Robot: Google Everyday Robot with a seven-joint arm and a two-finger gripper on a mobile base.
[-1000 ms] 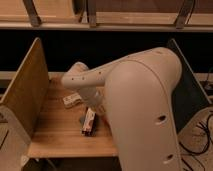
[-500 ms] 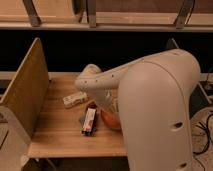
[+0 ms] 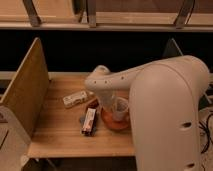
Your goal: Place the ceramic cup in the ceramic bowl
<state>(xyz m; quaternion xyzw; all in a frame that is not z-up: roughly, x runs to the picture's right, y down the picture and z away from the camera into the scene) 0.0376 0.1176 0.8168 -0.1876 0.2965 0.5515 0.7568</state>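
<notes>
On the wooden counter, walled by an upright board on its left, your ceramic bowl sits under the arm. The ceramic cup stands in it. Left of the bowl lie a red-and-white box and white bottle. The pincer hangs over the bowl; you cannot tell its opening.

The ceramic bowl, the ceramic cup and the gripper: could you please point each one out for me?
ceramic bowl (image 3: pixel 111 123), camera view, front-left rim.
ceramic cup (image 3: pixel 120 108), camera view, pale side wall.
gripper (image 3: pixel 114 111), camera view, at the cup above the bowl.

The arm hides the gripper and much of the ceramic bowl
</notes>
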